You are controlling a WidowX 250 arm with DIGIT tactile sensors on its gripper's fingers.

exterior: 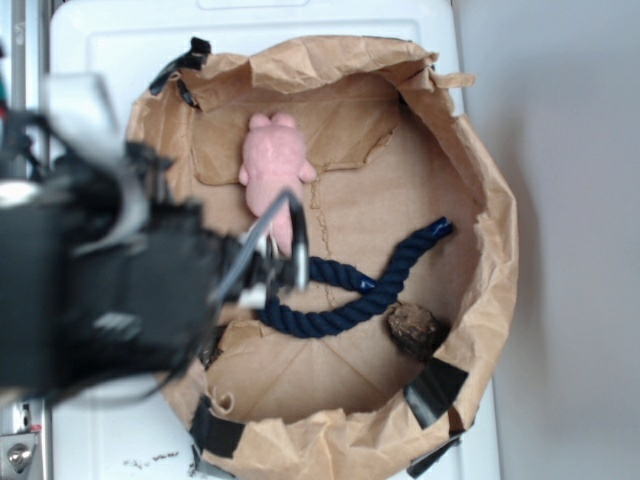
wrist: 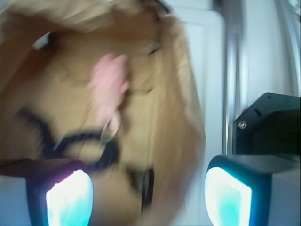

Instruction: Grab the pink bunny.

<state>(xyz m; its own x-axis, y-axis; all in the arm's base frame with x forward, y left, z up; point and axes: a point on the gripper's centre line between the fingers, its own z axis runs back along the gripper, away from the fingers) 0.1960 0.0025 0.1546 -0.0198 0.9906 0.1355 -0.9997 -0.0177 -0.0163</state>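
— One thing only matters here, the pink bunny (exterior: pixel 272 170). How do you think it handles?

— It looks like a small plush toy, so I judge it is very light and soft. It will squash between the fingers and not slip much, and it is not fragile. The body is the thickest part, so I would close on the middle of the body, across its narrow width. The ears and the limbs are too small to hold well.

— Where does it lie?

— It lies flat on the floor of the brown paper bag (exterior: pixel 495 240), in the upper left part in the outside view, with the ears toward the far rim. The dark blue rope (exterior: pixel 360 290) is below it and seems a little apart from it. The brown chunk (exterior: pixel 416 328) is well apart, near the lower right wall.

— And the hand (exterior: pixel 275 255)?

— It hangs over the bag, just at the lower end of the bunny; its metal fingers cover that end in the outside view. In the wrist view, which is blurred, the bunny (wrist: pixel 109 84) is ahead of the hand, to the left of the middle. The two pads (wrist: pixel 69 197) stand wide apart with nothing between them, so the hand is released.

— Does it touch the toy?

— I cannot tell.
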